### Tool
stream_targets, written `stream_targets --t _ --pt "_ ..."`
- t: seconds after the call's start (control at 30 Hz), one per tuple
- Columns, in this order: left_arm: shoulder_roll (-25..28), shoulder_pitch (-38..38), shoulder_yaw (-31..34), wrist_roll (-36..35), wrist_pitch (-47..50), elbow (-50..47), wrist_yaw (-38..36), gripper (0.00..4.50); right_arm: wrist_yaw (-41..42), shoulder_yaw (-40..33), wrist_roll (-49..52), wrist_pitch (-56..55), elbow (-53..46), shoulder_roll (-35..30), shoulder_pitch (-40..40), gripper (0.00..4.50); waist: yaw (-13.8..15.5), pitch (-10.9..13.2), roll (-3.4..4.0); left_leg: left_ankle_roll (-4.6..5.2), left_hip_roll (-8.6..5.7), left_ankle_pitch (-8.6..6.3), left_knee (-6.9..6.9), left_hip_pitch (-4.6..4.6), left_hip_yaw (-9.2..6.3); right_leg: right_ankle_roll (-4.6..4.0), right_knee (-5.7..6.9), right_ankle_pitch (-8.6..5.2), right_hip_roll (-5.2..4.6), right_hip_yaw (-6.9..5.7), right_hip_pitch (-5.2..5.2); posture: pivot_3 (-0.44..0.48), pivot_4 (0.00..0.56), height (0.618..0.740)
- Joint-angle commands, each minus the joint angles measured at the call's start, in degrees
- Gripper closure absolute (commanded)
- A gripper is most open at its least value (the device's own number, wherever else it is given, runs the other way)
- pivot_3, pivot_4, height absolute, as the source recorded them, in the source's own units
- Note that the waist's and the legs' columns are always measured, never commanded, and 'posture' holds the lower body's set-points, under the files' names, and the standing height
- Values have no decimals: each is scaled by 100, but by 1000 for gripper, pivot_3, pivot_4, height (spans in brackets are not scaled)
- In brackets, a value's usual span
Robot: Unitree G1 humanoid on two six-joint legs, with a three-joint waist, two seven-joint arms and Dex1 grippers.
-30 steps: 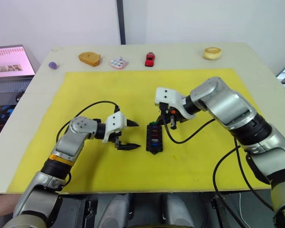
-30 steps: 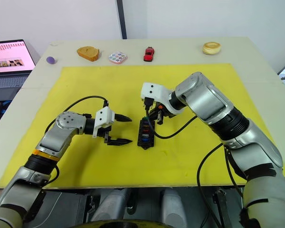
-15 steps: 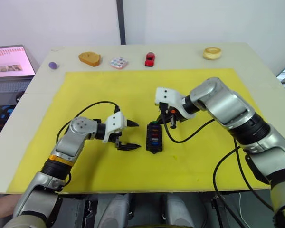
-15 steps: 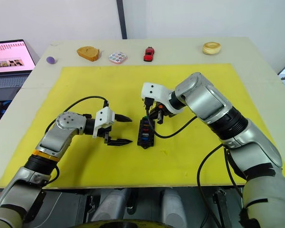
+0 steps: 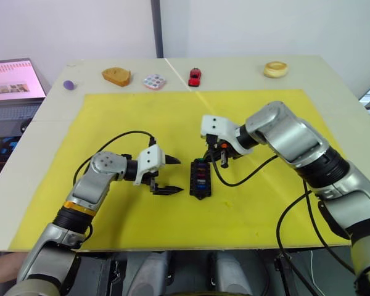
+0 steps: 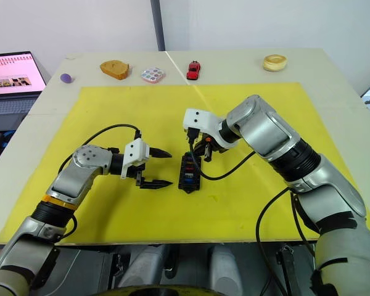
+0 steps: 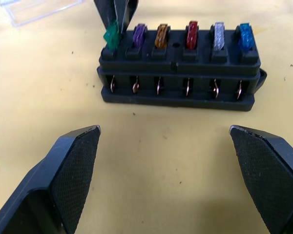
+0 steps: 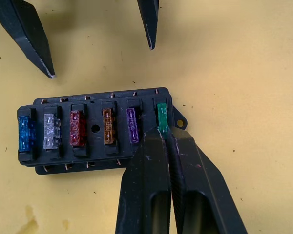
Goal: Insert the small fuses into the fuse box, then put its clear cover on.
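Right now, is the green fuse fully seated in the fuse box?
Not yet: the green fuse sits tilted and higher than its neighbours in the fuse box, with the right gripper shut on it.

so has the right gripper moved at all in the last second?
No. The right gripper sits at the same end of the fuse box as before, fingers shut on the green fuse.

Almost no change vs 1 s and 0.5 s ago. R gripper [image 8: 162,132] hasn't shifted at the far end of the fuse box [image 5: 200,179], same pinch on the green fuse [image 8: 161,116]. L gripper [image 5: 167,175] same spot, same wide gap.
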Motion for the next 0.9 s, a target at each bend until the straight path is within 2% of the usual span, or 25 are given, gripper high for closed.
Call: stream_targets --t 0.03,0.2,0.33,0.63,0.9 --pt "21 49 25 -5 14 -192 13 56 19 -3 -56 -35 -82 2 -86 4500 0 0 0 0 0 0 0 0 0 0 0 0 0 0 0 0 150 740" --pt "18 30 12 4 5 -158 4 56 0 -36 -50 -14 -123 -12 -93 4500 -1 0 0 0 0 0 0 0 0 0 0 0 0 0 0 0 150 740" --pt "12 19 3 13 -14 -142 -3 0 19 -119 22 16 -172 -21 -89 3054 0 0 0 0 0 0 0 -1 0 0 0 0 0 0 0 0 150 740" --pt "20 27 -6 33 -16 -154 -28 0 0 -183 -1 -70 -259 -104 -108 3054 -2 0 0 0 0 0 0 -1 1 0 0 0 0 0 -1 0 150 740" --pt "47 5 42 63 -60 -99 -28 0 226 -679 407 132 -642 -401 -187 3054 4 0 0 0 0 0 0 -1 0 0 0 0 0 0 0 0 150 740"
